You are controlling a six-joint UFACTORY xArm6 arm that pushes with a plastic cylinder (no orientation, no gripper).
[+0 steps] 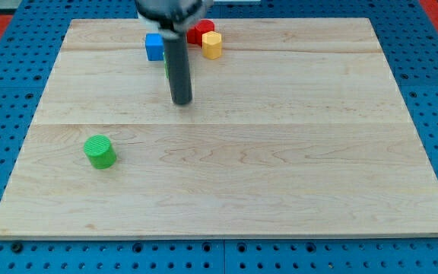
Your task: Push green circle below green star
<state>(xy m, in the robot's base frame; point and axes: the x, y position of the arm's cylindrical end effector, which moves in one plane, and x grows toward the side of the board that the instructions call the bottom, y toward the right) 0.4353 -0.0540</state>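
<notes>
The green circle [99,151] is a short green cylinder on the wooden board [280,175], at the view's left, a little below the middle. My tip [181,101] is at the end of the dark rod, up and to the right of the green circle, well apart from it. A thin sliver of green [166,68] shows at the rod's left edge; it may be the green star, mostly hidden behind the rod.
At the view's top, a blue block [154,47], a red block [199,32] and a yellow hexagonal block [212,45] sit close together near the board's upper edge, just above my tip. A blue pegboard surrounds the board.
</notes>
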